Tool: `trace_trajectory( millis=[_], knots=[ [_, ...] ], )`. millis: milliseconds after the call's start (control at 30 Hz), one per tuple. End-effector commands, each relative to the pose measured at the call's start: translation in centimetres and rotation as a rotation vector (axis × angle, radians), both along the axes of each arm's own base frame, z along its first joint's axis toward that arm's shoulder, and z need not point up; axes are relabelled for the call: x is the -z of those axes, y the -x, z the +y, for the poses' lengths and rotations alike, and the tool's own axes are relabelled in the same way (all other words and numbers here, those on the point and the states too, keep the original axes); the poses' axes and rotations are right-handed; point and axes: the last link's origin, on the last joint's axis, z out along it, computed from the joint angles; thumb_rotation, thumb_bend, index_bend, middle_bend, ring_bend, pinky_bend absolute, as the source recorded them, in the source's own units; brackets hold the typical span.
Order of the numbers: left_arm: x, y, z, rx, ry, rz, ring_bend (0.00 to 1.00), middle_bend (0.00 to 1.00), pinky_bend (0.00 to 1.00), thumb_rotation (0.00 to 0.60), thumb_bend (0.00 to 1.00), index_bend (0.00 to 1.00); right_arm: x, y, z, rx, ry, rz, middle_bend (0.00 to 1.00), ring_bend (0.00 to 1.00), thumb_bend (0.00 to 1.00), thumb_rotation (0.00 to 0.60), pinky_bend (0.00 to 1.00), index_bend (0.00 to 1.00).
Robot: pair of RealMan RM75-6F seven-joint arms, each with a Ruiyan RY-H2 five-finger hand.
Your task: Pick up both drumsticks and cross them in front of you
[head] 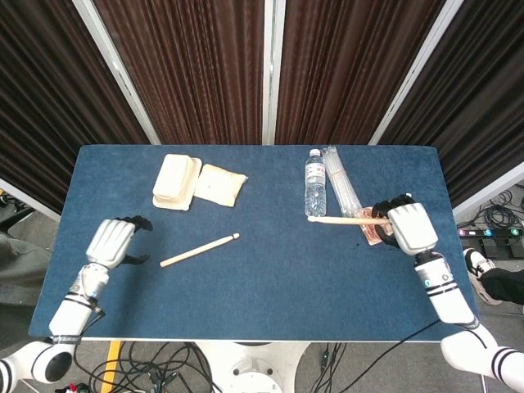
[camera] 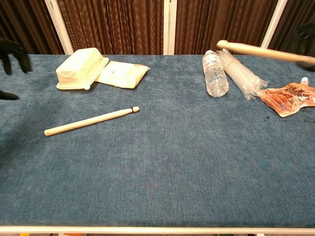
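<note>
One wooden drumstick [head: 199, 250] [camera: 91, 121] lies on the blue table, tip pointing toward the back right. My right hand [head: 407, 227] grips the butt of the second drumstick [head: 344, 219] [camera: 263, 50], raised above the table with its tip pointing left. In the chest view only that stick shows; the right hand is mostly past the right edge. My left hand [head: 115, 241] hovers over the table's left side, fingers apart and holding nothing, a short way left of the lying drumstick. Its dark fingers [camera: 11, 49] show at the chest view's left edge.
A cream clamshell box [head: 176, 181] and a wrapped sandwich pack [head: 221, 185] sit at the back left. A water bottle [head: 315, 183], a wrapped bundle of clear straws [head: 341, 190] and an orange pouch [camera: 288, 97] lie at the back right.
</note>
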Motion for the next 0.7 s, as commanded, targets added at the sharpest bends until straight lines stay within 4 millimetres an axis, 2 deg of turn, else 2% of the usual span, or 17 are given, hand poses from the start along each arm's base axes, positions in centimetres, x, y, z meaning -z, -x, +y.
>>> trace_trajectory(
  millis=[33,133,267,500,700],
  knots=[
    [3.6,-2.6,1.6,-0.009,0.059,-0.006,0.58,0.47,0.61,0.600,0.15,0.41,-1.9,0.5,0.8,0.028,0.037,-0.010,0.65,0.45,0.51,0.600,0.34,0.72],
    [5.5,-3.3,2.0,-0.033,0.075,0.025,0.61,0.49,0.63,0.600,0.18,0.41,-2.3,0.9,1.3,0.042,0.040,-0.007,0.65,0.45,0.51,0.600,0.34,0.72],
    [7.5,-3.7,2.1,-0.070,0.097,0.067,0.61,0.49,0.63,0.600,0.18,0.41,-2.5,1.5,1.5,0.061,0.037,-0.014,0.65,0.45,0.51,0.600,0.34,0.72],
    [9.6,-3.1,1.6,-0.112,0.142,0.138,0.61,0.49,0.64,0.600,0.19,0.41,-2.2,2.3,1.5,0.078,0.026,-0.031,0.65,0.45,0.51,0.600,0.34,0.72],
    [10.3,-2.8,1.2,-0.126,0.154,0.183,0.61,0.51,0.73,0.600,0.20,0.41,-2.1,2.9,1.4,0.095,0.030,-0.060,0.65,0.45,0.51,0.600,0.34,0.72]
  ],
)
